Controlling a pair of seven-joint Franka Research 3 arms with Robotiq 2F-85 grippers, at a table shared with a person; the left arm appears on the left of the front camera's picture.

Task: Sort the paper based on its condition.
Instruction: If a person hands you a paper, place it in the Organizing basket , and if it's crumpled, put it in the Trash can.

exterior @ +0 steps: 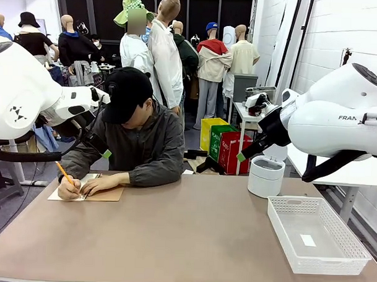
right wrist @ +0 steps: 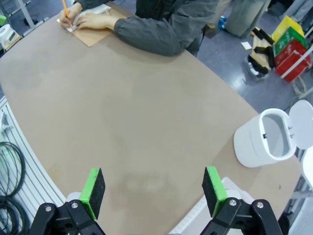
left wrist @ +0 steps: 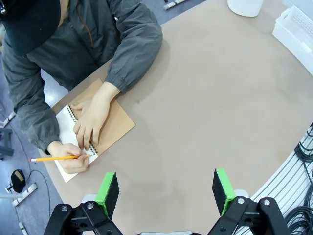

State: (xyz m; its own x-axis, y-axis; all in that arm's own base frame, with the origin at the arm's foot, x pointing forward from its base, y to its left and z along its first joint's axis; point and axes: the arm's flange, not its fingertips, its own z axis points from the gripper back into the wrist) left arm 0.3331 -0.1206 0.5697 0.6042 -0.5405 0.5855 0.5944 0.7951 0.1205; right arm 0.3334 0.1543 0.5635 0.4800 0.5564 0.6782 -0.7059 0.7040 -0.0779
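- Left jaws, in the left wrist view, are released: the green pads [left wrist: 108, 192] stand wide apart with nothing between them, over bare desk [left wrist: 210, 112] near the notebook [left wrist: 116, 126].
- The notebook lies open with its brown cover folded flat. The paper [left wrist: 64, 131] is the white page on the other side of the notebook's spiral.
- A person's hand [left wrist: 93, 120] presses flat across the notebook's spiral, and the other hand [left wrist: 72, 160] holds an orange pencil [left wrist: 51, 158] on the paper.
- Right jaws, in the right wrist view, are likewise released and hold nothing. They hang over bare desk well apart from the notebook, which lies at the far edge under the person's hands.
- A white bin [right wrist: 266, 142] with its lid tipped open stands on the desk, well apart from the notebook.
- In the front view, a white basket [exterior: 346, 245] sits farther from the notebook than the bin, with a small white tag [exterior: 307, 240] inside it.
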